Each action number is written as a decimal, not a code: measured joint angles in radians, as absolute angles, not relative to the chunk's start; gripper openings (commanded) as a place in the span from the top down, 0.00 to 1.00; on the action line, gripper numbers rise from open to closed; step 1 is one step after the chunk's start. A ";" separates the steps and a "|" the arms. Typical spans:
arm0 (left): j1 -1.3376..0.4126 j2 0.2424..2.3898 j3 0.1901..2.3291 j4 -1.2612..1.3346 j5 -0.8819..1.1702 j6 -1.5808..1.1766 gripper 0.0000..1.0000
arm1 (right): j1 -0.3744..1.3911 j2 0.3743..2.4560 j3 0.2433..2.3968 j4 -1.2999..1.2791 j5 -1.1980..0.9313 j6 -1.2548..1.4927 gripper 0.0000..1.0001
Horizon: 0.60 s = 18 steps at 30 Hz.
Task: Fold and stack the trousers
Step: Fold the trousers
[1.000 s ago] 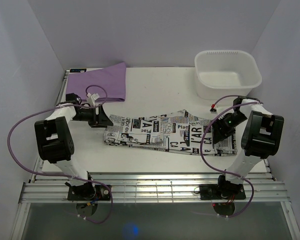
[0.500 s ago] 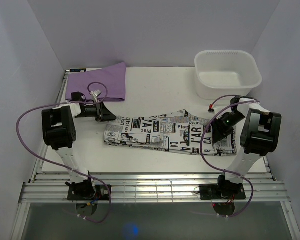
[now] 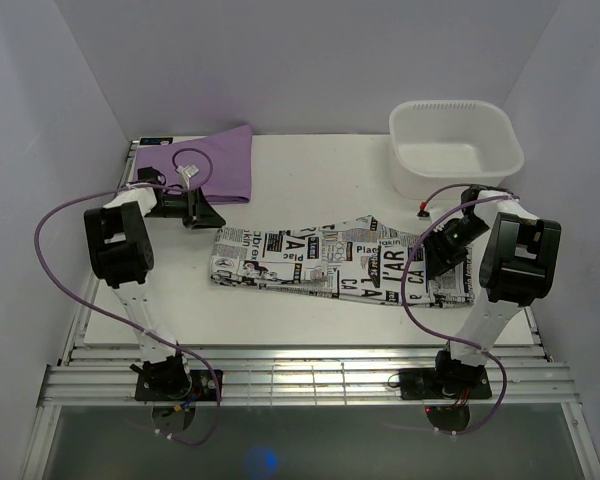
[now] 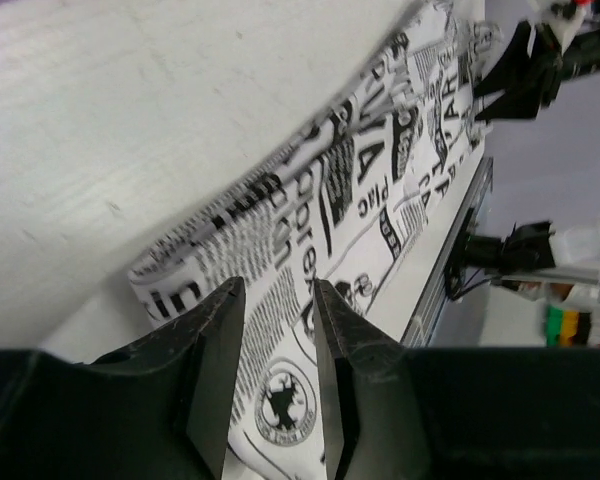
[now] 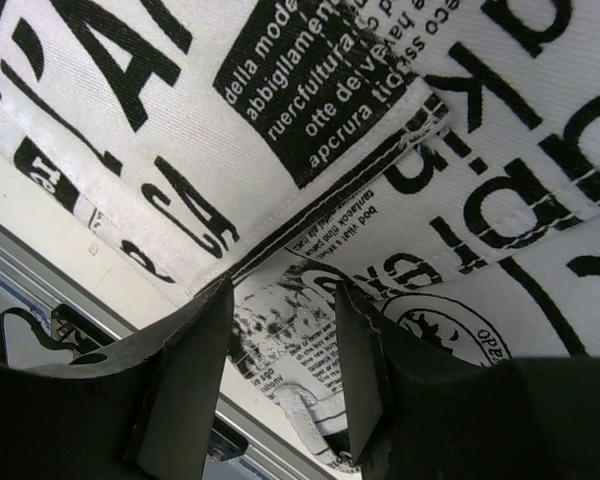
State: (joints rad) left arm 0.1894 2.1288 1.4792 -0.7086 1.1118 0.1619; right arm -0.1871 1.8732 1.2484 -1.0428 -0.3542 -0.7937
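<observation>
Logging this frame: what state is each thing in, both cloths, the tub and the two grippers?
trousers: stretched out long and flat, not yet folded up.
purple cloth: folded, lying flat.
white tub: upright, empty.
left gripper: fingers part open and empty, just off one end of the trousers.
right gripper: part open over the trousers' other end.

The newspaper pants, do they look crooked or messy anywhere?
A little. The trousers lie slightly slanted, and near their right end a corner of cloth pokes out past the far edge, so the fold is uneven. Nothing looks spilled or torn.
</observation>
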 measured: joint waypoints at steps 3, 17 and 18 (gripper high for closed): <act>0.199 2.057 1.475 -0.915 1.115 0.348 0.55 | -0.183 1.871 1.256 -1.039 -0.363 -0.793 0.48; 0.202 2.028 1.068 -1.082 0.980 0.555 0.61 | -0.192 1.740 1.244 -1.067 -0.378 -0.808 0.48; 0.206 2.041 1.071 -1.063 0.974 0.523 0.61 | -0.202 1.740 1.242 -1.071 -0.374 -0.813 0.48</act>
State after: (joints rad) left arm 0.2058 2.0415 1.0706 -1.0630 0.9741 0.5228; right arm -0.2016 1.7405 1.2419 -1.0714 -0.3744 -0.8127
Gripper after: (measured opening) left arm 0.388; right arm 0.525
